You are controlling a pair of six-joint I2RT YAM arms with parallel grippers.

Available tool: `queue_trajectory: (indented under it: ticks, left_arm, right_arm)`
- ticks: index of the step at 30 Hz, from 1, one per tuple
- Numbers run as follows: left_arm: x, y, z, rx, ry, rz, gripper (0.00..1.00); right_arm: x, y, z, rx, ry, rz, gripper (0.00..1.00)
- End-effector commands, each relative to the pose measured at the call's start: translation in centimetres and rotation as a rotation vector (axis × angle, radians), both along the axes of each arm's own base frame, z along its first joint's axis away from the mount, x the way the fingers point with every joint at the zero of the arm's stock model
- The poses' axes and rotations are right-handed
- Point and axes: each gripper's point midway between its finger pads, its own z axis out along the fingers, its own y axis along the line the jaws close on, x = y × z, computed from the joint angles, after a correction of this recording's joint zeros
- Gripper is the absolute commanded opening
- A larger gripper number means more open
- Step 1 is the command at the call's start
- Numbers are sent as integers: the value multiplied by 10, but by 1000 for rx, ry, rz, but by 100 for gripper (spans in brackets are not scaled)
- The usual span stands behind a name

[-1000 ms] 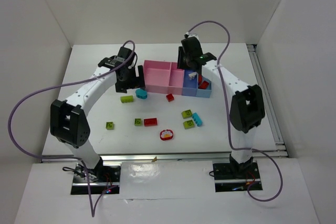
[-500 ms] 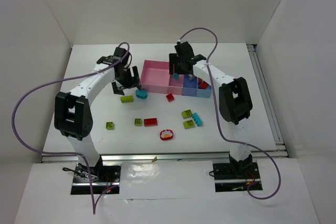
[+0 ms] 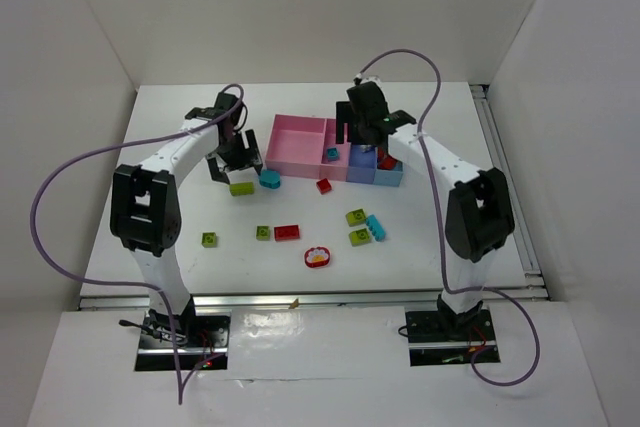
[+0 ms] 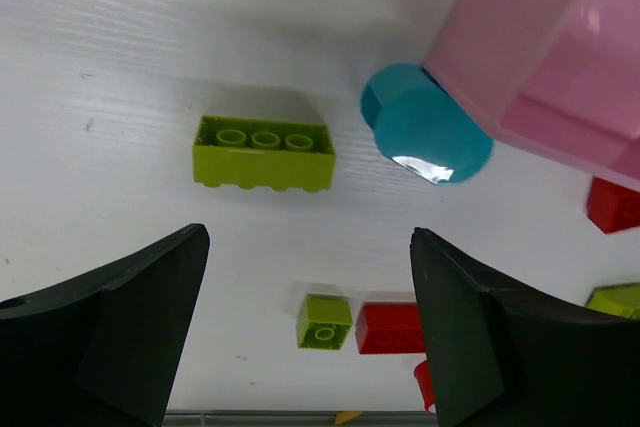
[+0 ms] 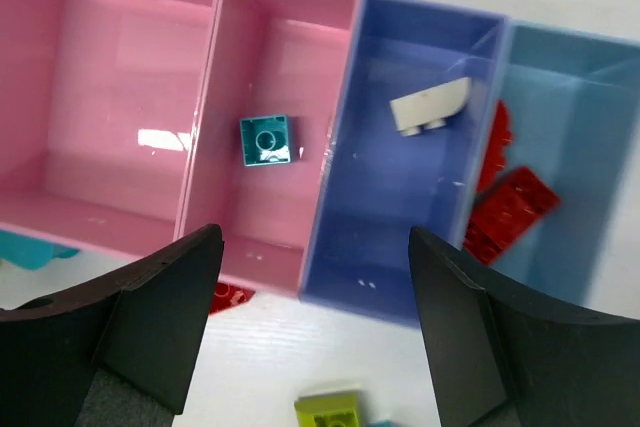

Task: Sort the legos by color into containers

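With both sets of fingers released and empty, the right gripper [image 5: 315,247] over the bins [image 5: 210,127], the left gripper [image 4: 305,247] could knock the green brick [image 4: 263,152] aside if lowered off-centre.

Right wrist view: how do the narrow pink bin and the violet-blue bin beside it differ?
The narrow pink bin holds one teal square brick, hollow underside up; the violet-blue bin holds one white wedge-shaped piece. Their wall colours differ, pink against violet-blue. Both are joined, similar in width.

Glossy smooth plastic containers [image 5: 120,97], shiny plastic legos [image 4: 263,152], matt table [image 4: 120,47] with faint wood grain
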Motion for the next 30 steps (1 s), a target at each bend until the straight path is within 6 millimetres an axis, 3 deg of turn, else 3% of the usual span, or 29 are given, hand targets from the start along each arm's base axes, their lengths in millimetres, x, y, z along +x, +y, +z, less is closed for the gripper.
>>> queue_trajectory:
  ticks: [1, 2, 7, 13, 21, 22, 30]
  left_arm:
    - [9, 18, -4, 31, 1, 46, 92]
    - [10, 23, -11, 30, -2, 57, 92]
    - [12, 28, -18, 9, -14, 96, 94]
    - [7, 26, -35, 7, 35, 92, 99]
    - [2, 19, -51, 8, 54, 53, 100]
    - [-2, 19, -60, 13, 78, 53, 98]
    - [-1, 24, -70, 62, 78, 49, 88]
  right_arm:
    - [-2, -21, 58, 16, -139, -73, 82]
    - [-6, -23, 49, 2, -115, -72, 82]
    - [-6, -39, 54, -11, -122, -110, 82]
    - [-2, -37, 59, -5, -133, -110, 83]
    - [-2, -37, 49, -18, -109, -109, 83]
    - [-2, -37, 49, -18, -109, -109, 83]
    - [-1, -35, 48, -13, -106, -102, 84]
